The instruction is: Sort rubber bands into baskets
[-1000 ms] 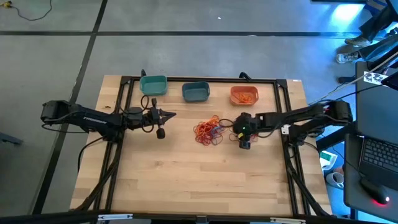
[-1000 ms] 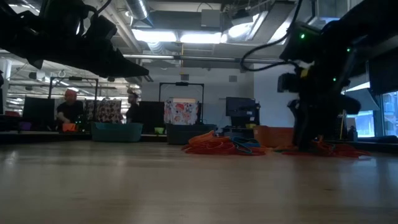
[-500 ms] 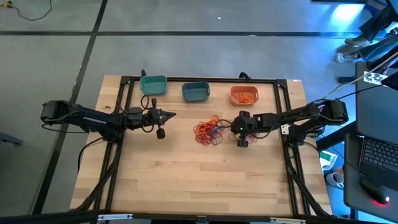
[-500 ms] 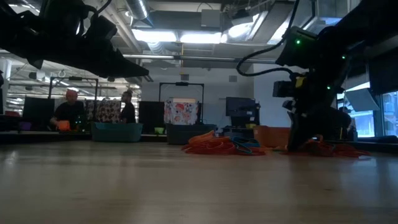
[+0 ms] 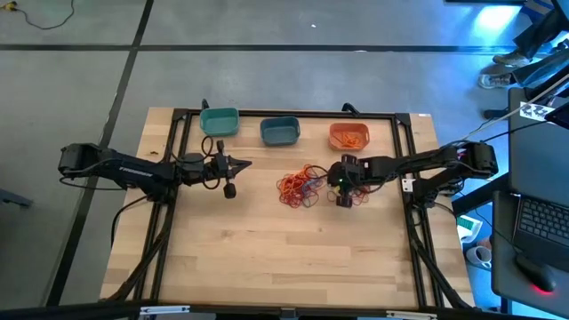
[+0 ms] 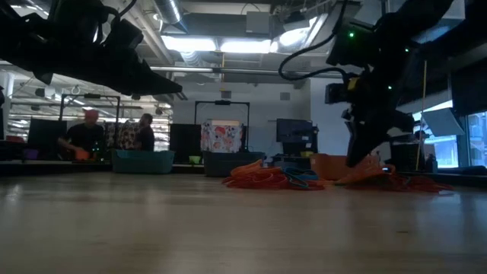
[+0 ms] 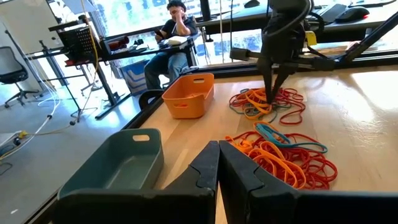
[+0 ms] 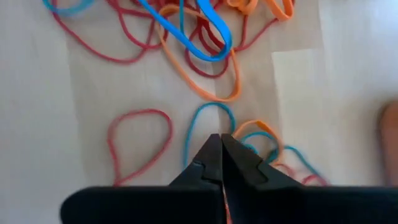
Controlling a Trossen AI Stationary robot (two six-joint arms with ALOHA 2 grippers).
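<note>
The rubber bands lie in a main red-orange pile at mid-table and a smaller cluster to its right. My right gripper stands over that cluster, fingers pointing down and shut on nothing. At the far edge stand three baskets: teal, slate blue and orange, the orange one holding bands. My left gripper hovers shut and level, left of the main pile, holding nothing. My right gripper comes from above, pointing down, and holds nothing between its two fingertips. In the low view no band hangs from the fingertips.
A black frame rail runs around the table's far and side edges, just behind the baskets. Blue and red loops lie spread beneath my right gripper. The wide near half of the wooden table holds no objects. People sit in the room beyond.
My right gripper has moved a little toward the table's left, toward the main pile, and has risen slightly off the table. The orange bands still lie in the small cluster. My left arm has kept still.
</note>
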